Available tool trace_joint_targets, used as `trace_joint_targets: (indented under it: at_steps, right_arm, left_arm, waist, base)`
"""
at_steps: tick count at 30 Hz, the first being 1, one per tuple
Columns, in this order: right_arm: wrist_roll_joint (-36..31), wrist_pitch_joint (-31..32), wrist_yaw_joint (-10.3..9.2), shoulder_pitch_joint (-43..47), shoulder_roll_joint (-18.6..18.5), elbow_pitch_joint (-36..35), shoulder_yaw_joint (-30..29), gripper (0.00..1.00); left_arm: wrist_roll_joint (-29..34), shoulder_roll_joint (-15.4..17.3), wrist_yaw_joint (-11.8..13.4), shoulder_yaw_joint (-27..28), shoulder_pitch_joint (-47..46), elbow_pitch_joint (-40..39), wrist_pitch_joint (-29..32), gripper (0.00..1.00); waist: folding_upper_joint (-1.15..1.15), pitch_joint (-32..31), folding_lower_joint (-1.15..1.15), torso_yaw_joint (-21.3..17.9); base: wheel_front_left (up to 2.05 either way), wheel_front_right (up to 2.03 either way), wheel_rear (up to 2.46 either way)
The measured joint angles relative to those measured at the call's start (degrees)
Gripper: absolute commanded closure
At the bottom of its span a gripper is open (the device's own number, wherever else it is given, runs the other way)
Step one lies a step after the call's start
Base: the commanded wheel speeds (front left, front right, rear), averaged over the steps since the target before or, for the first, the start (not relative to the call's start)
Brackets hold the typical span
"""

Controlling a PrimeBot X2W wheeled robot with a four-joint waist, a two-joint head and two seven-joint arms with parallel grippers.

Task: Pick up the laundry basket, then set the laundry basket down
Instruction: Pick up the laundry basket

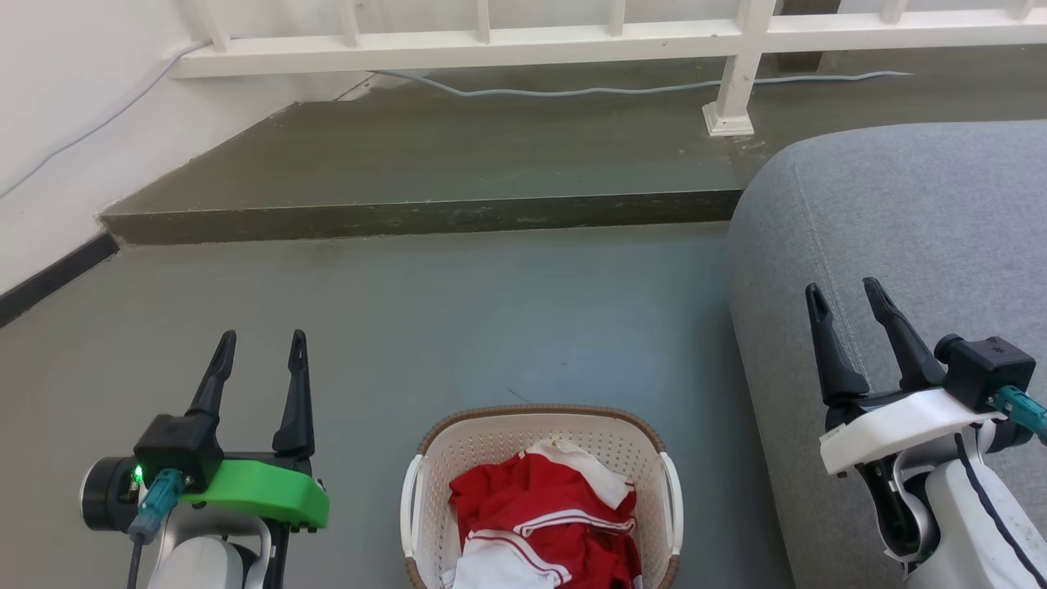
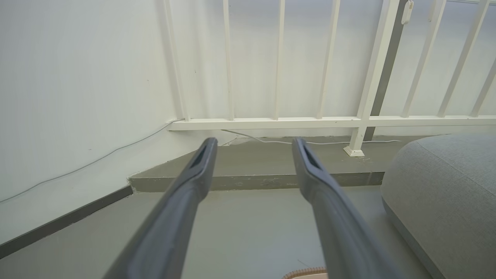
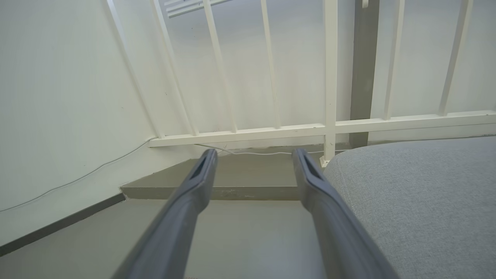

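Note:
The laundry basket (image 1: 491, 438) stands on the grey floor at the bottom centre of the head view, cream-white and perforated, with a brown rim and white side handles. Red and white clothes (image 1: 544, 515) fill it. A sliver of its brown rim (image 2: 306, 272) shows at the bottom of the left wrist view. My left gripper (image 1: 262, 337) hangs open to the basket's left, clear of it, fingers pointing away. My right gripper (image 1: 842, 286) is open to the basket's right, over the grey sofa. Both grippers (image 2: 254, 142) (image 3: 254, 153) hold nothing between their fingers.
A grey fabric sofa (image 1: 916, 221) fills the right side. Ahead, a raised step (image 1: 425, 214) crosses the floor, with a white railing (image 1: 523, 37) and a loose cable (image 1: 572, 88) beyond. A white wall (image 1: 65, 98) with a dark baseboard runs along the left.

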Motion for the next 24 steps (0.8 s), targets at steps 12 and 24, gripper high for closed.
trace_joint_targets:
  at_steps: [12, 24]
  right_arm:
    - [-0.89, 0.0, 0.09, 0.0, 0.34, 0.84, -0.51, 0.0]
    - [-0.86, 0.0, 0.57, -0.01, 1.66, 2.05, -0.87, 0.0]
  left_arm:
    - [0.11, -0.11, -0.33, 0.2, 0.0, 0.22, 0.0, 0.0]
    - [0.14, -0.18, -0.34, 0.59, -0.01, -0.19, 0.0, 0.0]
  waist:
    - [0.0, 0.16, 0.0, -0.07]
    - [0.0, 2.17, 0.0, -0.61]
  base:
    - [0.0, 0.0, 0.0]
    - [0.0, 0.0, 0.0]
